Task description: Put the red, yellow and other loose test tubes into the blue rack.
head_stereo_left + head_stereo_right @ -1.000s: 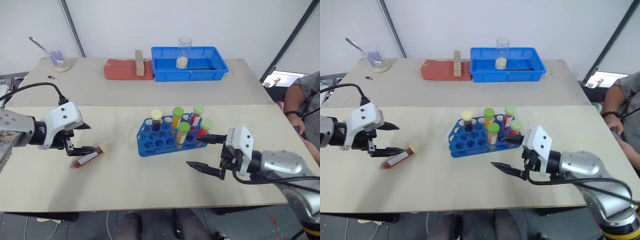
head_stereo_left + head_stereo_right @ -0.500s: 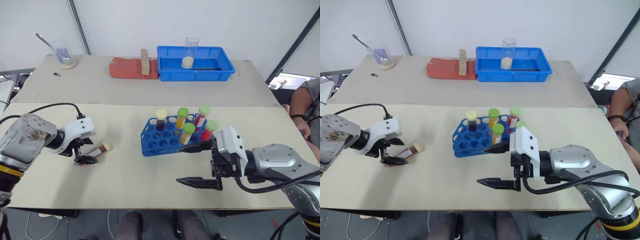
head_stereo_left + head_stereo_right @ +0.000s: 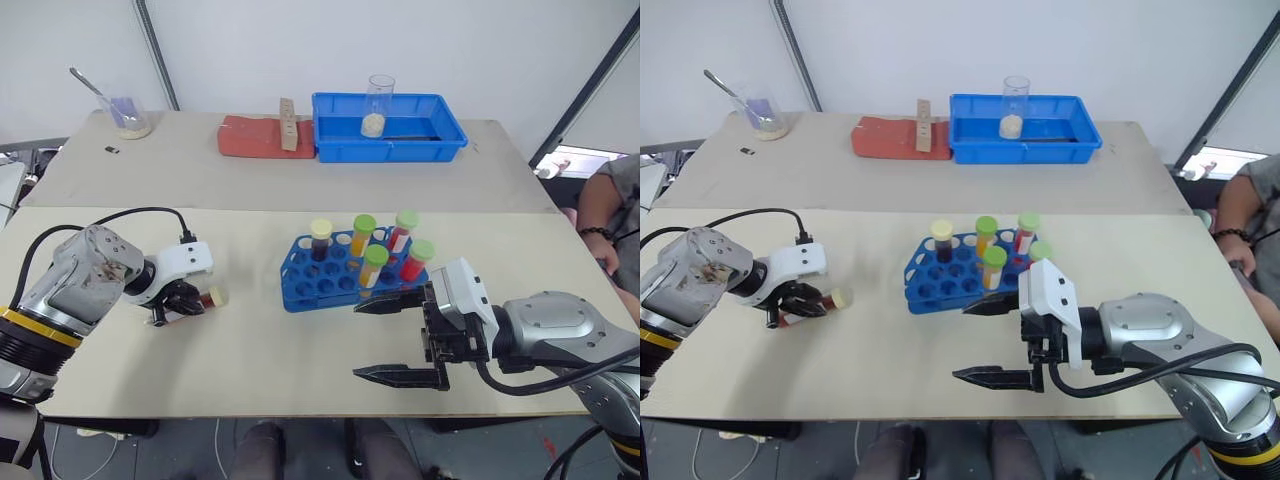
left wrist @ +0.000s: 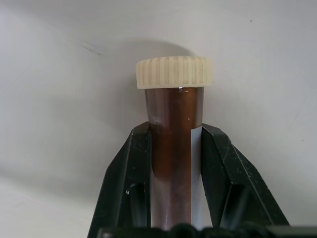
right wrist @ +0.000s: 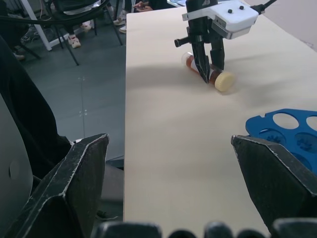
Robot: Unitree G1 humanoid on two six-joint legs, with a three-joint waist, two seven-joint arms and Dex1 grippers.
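Here, on the pale bench [image 3: 300, 350], left hand [image 3: 178, 308] lowered at the left side, its two black fingers [image 4: 130, 173] closed on a brown test tube [image 4: 173, 148] with a cream ribbed cap [image 3: 216, 296] and white label, gripped around the body just below the cap. Tube lying on its side on the bench surface, cap end sticking out beyond the fingers and pointing toward the blue rack [image 3: 330, 285].

Rack standing near the bench's middle, well apart from the tube, holding five upright tubes: one dark with a cream cap [image 3: 320, 229], two yellow and two red with green caps [image 3: 364, 223].

Right hand [image 3: 392, 337] just in front of the rack's right end, fingers spread wide, one above the other, nothing between them.

Along the far side: a blue tray [image 3: 440, 140] with a glass beaker [image 3: 377, 100] standing in it, a red block [image 3: 250, 135] just beside it, a small cup with a spoon [image 3: 128, 112] at far left. A person's arm [image 3: 605, 215] at the right edge.
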